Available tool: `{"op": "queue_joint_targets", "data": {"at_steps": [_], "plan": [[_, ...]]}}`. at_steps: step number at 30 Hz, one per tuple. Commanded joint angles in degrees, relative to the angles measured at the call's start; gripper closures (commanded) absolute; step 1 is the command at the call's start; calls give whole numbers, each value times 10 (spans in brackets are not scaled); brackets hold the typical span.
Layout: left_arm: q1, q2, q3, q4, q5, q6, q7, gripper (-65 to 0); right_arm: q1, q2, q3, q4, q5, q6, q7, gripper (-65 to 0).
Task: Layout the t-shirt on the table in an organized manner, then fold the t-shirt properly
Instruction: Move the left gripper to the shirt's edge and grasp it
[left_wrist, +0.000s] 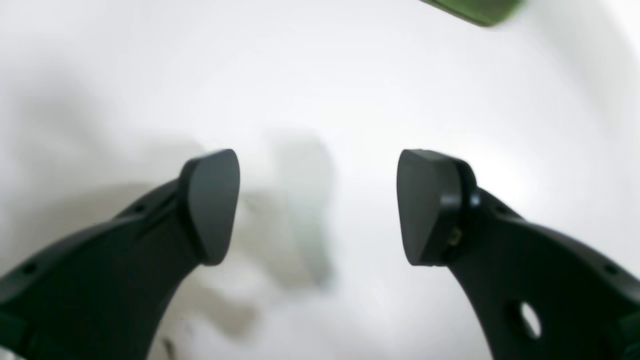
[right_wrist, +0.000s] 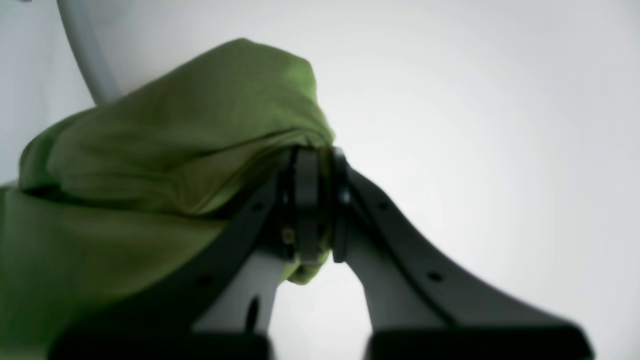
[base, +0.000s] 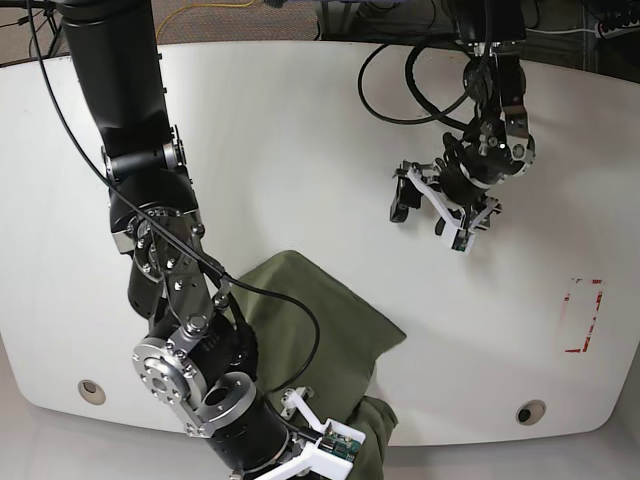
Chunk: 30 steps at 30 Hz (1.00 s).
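1. t-shirt (base: 320, 330) lower part cut off by base view's bottom edge, partly hidden behind right arm (base: 190, 370)
2. right gripper fingertips buried in t-shirt cloth, contact blurred
3. table (left_wrist: 450, 100) surface blurred in left wrist view

t-shirt (right_wrist: 165, 150) looks like soft matt cotton, olive green, creased where it bunches at the pinched-shut right gripper (right_wrist: 312, 200). That gripper's fingers (right_wrist: 400, 240) look like smooth dark plastic with a slight sheen. The left gripper (left_wrist: 317, 205) pads (left_wrist: 212, 205) are matt black, kinda rubbery looking. Beneath it the table (left_wrist: 450, 100) is glossy white, smooth enough to throw blurry reflections.
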<state>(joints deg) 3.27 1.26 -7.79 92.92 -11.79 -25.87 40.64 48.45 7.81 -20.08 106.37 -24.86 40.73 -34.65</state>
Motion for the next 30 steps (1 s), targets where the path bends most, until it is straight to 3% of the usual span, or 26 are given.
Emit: {"op": "queue_joint_targets", "data": {"at_steps": [1,6,19,30], "plan": [[-31,-2,-1,-9,-10,26,-33,-451,21,0,4,24,-2,-12,11,0],[-62,-5,-2,-13,-10,60,-62,-451,21,-1,4,55,-2,-12,11,0],[-132,-45,-1,-18,-10,60,-64,-453,24,-5,1,96,-2,-12,11,0],[-143,-48,10,-100,-13,50,-65,-456,24,-5,3,97,-2,-12,11,0]]}}
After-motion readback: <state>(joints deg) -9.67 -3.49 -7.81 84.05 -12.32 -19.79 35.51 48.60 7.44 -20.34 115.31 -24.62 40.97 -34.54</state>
